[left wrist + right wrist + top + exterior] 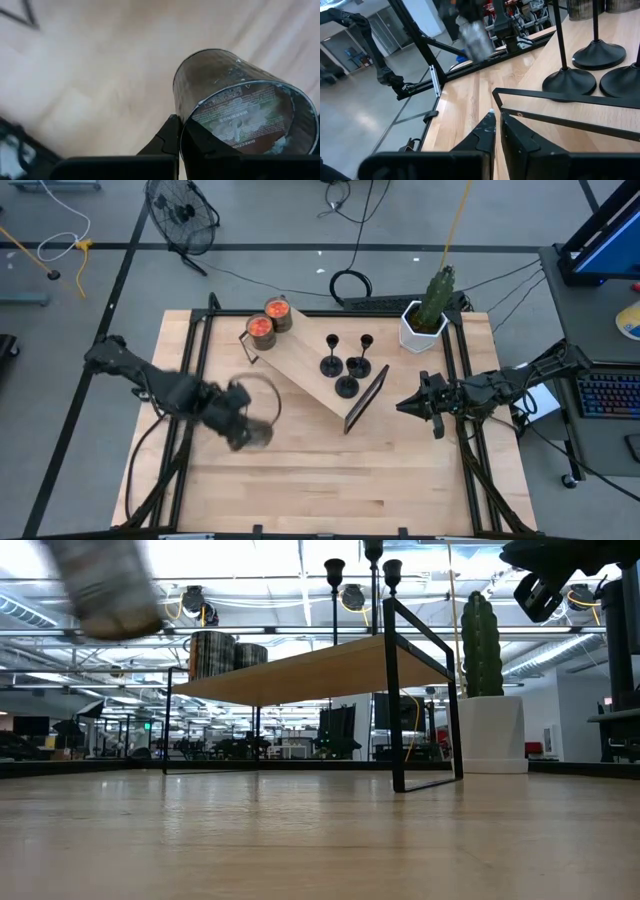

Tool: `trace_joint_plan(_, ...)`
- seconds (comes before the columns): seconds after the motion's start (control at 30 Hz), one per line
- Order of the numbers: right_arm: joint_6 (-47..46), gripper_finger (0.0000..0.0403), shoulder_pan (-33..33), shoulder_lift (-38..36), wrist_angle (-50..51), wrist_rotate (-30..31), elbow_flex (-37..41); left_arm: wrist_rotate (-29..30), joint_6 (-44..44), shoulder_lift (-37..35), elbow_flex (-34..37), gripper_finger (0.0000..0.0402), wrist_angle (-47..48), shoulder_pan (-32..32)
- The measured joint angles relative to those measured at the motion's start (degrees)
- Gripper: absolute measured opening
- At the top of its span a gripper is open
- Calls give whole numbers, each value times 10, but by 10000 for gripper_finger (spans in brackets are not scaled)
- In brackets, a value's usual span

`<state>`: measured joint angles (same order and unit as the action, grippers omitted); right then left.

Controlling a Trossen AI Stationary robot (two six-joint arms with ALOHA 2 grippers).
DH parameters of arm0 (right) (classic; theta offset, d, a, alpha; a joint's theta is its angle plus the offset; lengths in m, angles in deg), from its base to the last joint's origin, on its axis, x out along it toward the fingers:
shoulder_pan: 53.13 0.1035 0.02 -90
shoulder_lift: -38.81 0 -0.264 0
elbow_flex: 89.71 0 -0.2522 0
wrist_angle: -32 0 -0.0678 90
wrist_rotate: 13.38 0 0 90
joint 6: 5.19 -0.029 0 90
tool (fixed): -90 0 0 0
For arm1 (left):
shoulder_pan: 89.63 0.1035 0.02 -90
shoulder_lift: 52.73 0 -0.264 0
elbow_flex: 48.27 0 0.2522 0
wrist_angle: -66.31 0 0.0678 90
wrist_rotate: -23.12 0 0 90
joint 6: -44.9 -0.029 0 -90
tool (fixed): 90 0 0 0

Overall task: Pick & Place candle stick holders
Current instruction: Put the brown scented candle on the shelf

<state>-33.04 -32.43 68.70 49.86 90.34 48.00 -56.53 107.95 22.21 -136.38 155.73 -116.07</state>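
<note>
Bright, even overhead light; ceiling strip lamps (pixel 250 565) glare white in low view above shelf (pixel 310 670). Soft short shadows under shelf. Jar (pixel 255 432) left of shelf motion-blurred in high, low and right wrist views. Left wrist view: tabletop (pixel 90 75) behind jar smeared, out of focus.

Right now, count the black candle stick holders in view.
3, all standing together on the wooden shelf: one toward the orange jars, one toward the cactus, one nearest the shelf's front edge.
</note>
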Motion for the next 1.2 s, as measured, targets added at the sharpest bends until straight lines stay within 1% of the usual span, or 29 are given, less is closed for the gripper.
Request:
trace_joint_plan(0.07,0,18,0,0,0,0,0,40,-6,0,-55,2,19,32)
trace_joint_plan(0.17,0,18,0,0,0,0,0,89,-38,1,-124,1,20,86)
trace_joint_plan(0.33,0,18,0,0,0,0,0,118,-132,37,-202,1,18,179)
trace_joint_plan(0.47,0,18,0,0,0,0,0,109,-218,95,-255,1,21,244)
trace_joint_plan(0.57,-8,18,0,0,0,0,0,93,-258,143,-298,0,53,287)
trace_joint_plan(0.7,-15,18,0,0,0,0,0,63,-291,193,-357,0,82,335)
trace_joint_plan(0.9,-15,18,0,0,0,0,0,55,-329,254,-440,0,133,385)
trace_joint_plan(1.03,-15,18,0,0,0,0,0,44,-360,285,-461,0,147,407)
trace_joint_plan(1.2,-15,18,0,0,0,0,0,39,-377,305,-463,0,143,431)
